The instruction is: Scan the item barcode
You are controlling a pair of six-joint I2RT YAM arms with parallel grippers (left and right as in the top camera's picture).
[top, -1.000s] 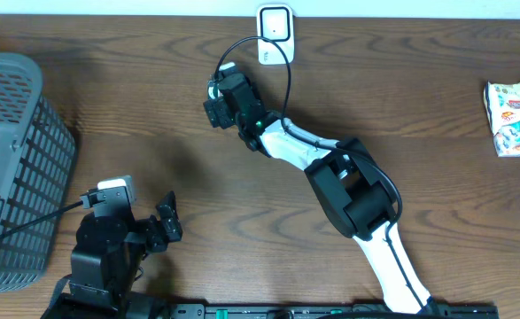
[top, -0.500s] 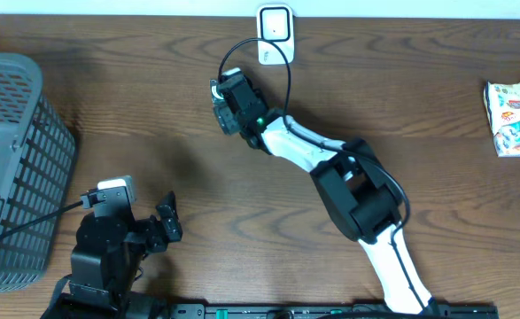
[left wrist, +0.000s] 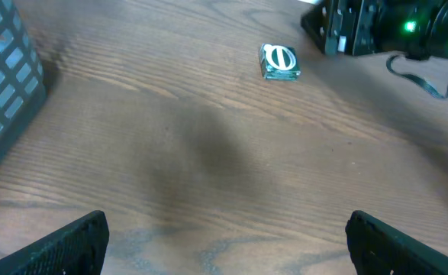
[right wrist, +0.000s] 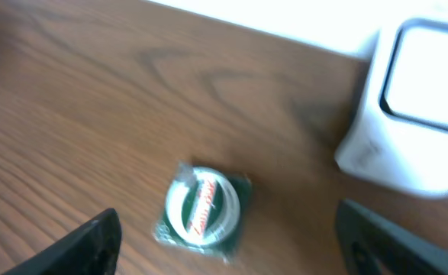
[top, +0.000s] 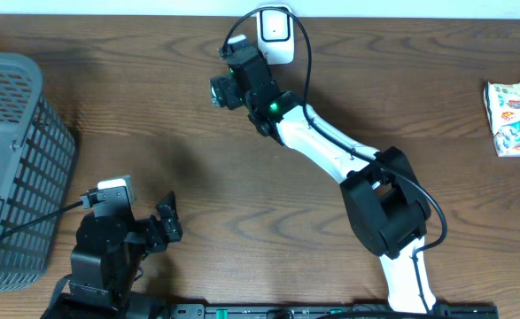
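You have one small green packet with a round white label. It lies flat on the table near the far edge, close to the single white scanner but apart from it. Your right gripper hangs over the packet with its two fingers spread wide, one on each side, holding nothing. Your left gripper is well away at the near edge, its two fingers also fully parted and empty over bare wood. Further out there is one grey slatted basket at the left end, and two colourful snack packs lie at the right edge.
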